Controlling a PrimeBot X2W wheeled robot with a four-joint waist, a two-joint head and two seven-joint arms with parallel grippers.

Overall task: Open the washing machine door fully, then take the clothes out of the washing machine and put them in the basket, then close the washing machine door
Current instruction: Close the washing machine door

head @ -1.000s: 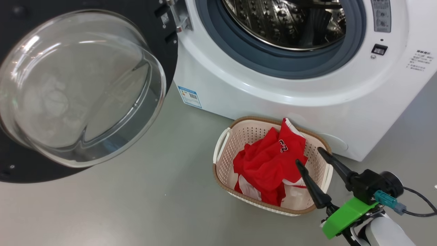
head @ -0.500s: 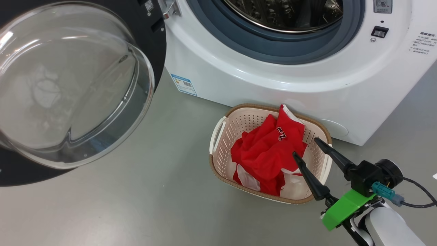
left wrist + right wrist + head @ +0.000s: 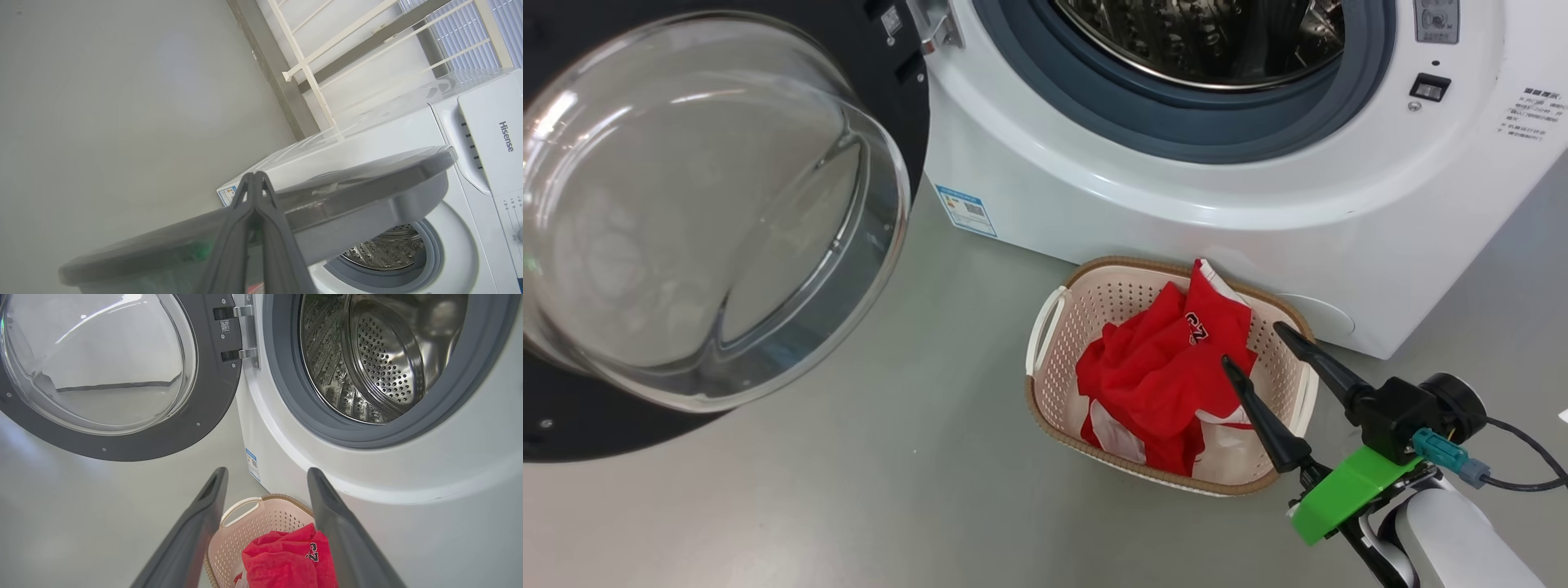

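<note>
Two hands: right hand (image 3: 1252, 343) wide near red fabric garments (image 3: 1160, 376) in cream perforated plastic basket (image 3: 1111, 306); left hand (image 3: 254, 175) pinched closed.

Overall light: bright, even and soft indoors, across all three views.
Glare: white streaks on the glass of the washing machine door (image 3: 711, 212); sparkle on the steel drum (image 3: 380, 363).
Shadows: faint, soft-edged on the grey floor (image 3: 915, 490) beside the basket (image 3: 1066, 359).
Focus: head view sharp; left gripper (image 3: 254, 175) and right gripper (image 3: 266, 470) blurred near the lens.
Haze: left wrist view milky, washed-out.
Distortion: wide-angle bending at wrist-view edges.
</note>
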